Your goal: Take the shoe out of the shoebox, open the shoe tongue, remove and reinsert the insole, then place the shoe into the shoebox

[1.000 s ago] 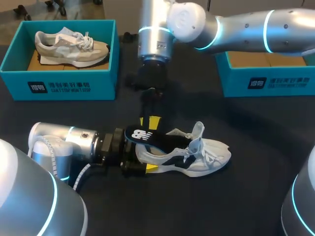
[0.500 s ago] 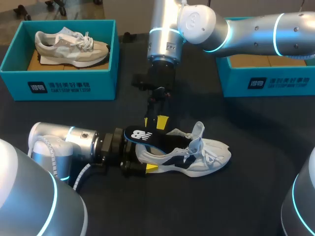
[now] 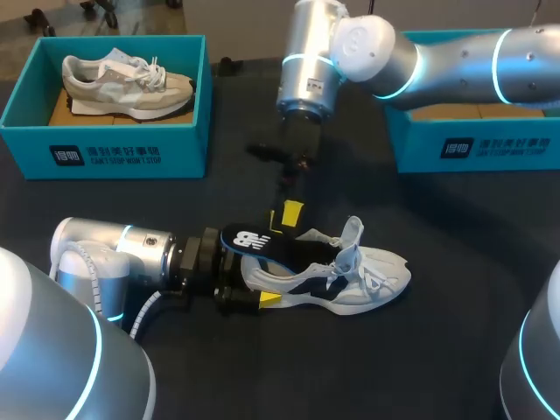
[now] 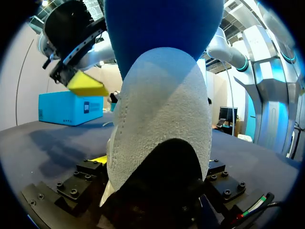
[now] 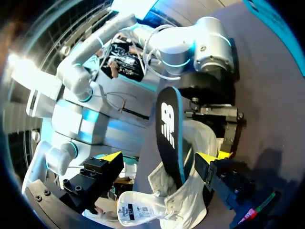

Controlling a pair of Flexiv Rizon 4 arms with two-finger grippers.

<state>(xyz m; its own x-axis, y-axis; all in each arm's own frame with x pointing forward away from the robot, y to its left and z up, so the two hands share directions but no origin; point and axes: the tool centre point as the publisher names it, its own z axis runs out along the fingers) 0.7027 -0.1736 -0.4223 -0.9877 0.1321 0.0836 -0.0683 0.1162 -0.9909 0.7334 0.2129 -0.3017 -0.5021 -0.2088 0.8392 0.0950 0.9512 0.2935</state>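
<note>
Shoe [image 3: 337, 276] heel gripped between left fingers [image 3: 269, 300]; insole [image 3: 262, 242] sticking out; right fingers [image 3: 293, 213] spread, just above insole, not touching.

Left gripper [image 3: 251, 274] clamped, right gripper [image 3: 284, 216] spread wide

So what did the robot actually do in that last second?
The right arm swung rightward, shifting its open right gripper slightly past the insole. Nothing was grabbed or dropped. The left gripper kept its hold on the white shoe at the heel, and the insole stayed poking out of the shoe.
</note>
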